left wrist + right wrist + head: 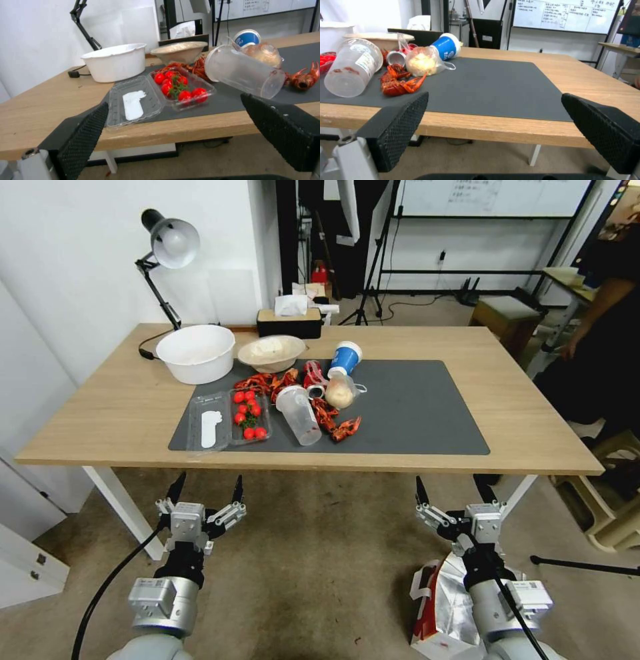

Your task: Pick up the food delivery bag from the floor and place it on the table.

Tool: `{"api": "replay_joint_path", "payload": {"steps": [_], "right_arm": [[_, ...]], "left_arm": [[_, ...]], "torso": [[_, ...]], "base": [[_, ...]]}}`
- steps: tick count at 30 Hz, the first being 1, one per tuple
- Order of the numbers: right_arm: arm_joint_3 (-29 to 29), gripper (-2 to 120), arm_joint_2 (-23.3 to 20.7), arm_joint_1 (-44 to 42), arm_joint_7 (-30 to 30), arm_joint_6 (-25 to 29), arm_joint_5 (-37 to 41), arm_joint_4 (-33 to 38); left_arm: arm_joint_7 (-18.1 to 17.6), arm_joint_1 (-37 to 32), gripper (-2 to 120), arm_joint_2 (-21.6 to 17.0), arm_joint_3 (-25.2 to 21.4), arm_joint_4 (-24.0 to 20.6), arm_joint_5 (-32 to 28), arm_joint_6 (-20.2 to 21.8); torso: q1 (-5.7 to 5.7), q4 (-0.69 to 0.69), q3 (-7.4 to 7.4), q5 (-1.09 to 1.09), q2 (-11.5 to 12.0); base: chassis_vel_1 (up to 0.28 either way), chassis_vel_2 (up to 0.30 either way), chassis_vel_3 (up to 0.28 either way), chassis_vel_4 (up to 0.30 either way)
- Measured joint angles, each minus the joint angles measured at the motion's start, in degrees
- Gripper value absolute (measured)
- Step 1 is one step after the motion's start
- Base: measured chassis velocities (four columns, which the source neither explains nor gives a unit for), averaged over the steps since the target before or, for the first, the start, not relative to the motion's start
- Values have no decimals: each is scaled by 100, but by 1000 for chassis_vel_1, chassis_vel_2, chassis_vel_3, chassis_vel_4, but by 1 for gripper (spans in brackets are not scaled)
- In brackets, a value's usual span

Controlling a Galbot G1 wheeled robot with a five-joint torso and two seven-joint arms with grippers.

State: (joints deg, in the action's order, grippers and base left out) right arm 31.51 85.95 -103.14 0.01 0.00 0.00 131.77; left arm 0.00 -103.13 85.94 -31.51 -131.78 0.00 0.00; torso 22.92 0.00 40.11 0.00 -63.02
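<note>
I have both arms held out low in front of the worktop (120, 407), short of its near edge. The left end effector (205, 492) hangs with its fingers spread apart and nothing between them, and the right end effector (455, 492) is the same, apart and empty. The food delivery bag (445, 607) sits on the floor (313, 567) right under my right forearm, open mouth up, foil lining showing, a white loop handle (420, 583) sticking out on its left side. So the pick has not begun, as I judge it. To do it well I would bend the torso and bring the right end effector down and back toward the bag, since it now points past it at the worktop edge. I would go for the loop handle or the top rim rather than the thin paper wall, which I expect to crumple and slip. The left half of the dark grey mat (486, 82) is crowded: a tipped clear plastic cup (299, 415), crayfish (337, 425), an open clamshell of cherry tomatoes (176, 87), with a white tub (197, 352) at the far left corner and a blue cup (345, 359) near the middle. The right half is bare, so I would aim the bag there, lifting it well above the edge first.
</note>
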Motion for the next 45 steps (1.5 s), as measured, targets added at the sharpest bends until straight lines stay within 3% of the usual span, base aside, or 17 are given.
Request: {"api": "replay_joint_path", "payload": {"steps": [26, 29, 30, 34, 45], "right_arm": [[4, 100, 0, 8, 0, -23, 26, 2], [208, 100, 0, 161, 22, -463, 445, 224], [208, 100, 0, 161, 22, -463, 445, 224], [599, 100, 0, 459, 74, -1328, 1262, 651], [977, 100, 11, 727, -202, -1952, 1966, 924]], "left_arm": [[0, 19, 99, 12, 4, 0, -28, 28], [-26, 277, 100, 195, 129, -127, -460, 560], [-26, 277, 100, 195, 129, -127, -460, 560], [-46, 668, 100, 496, 328, -308, -1120, 1353], [160, 697, 100, 530, 200, -63, -1111, 1108]], "torso": [[0, 0, 0, 0, 0], [0, 0, 0, 0, 0], [0, 0, 0, 0, 0], [0, -3, 0, 1, 0], [0, 1, 1, 0, 0]], "base": [[0, 0, 0, 0], [0, 0, 0, 0], [0, 0, 0, 0], [0, 0, 0, 0], [0, 0, 0, 0]]}}
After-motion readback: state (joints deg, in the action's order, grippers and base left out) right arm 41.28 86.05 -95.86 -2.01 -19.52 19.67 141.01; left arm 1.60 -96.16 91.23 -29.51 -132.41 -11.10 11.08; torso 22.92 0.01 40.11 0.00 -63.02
